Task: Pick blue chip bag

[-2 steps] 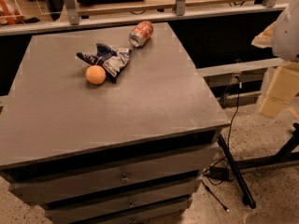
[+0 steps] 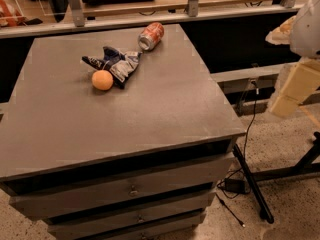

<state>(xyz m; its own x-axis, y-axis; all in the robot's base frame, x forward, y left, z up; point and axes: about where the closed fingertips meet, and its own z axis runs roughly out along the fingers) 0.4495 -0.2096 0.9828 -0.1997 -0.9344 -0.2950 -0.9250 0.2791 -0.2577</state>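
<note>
The blue chip bag lies flat and crumpled on the far middle part of the grey cabinet top. An orange ball touches its front left edge. A red soda can lies on its side just behind and right of the bag. My gripper shows as cream-coloured parts at the right edge of the view. It hangs off the cabinet's right side, over the floor and far from the bag. It holds nothing that I can see.
The cabinet has several drawers on its front. A rail and a wooden shelf run behind it. A black stand leg and cables lie on the speckled floor to the right.
</note>
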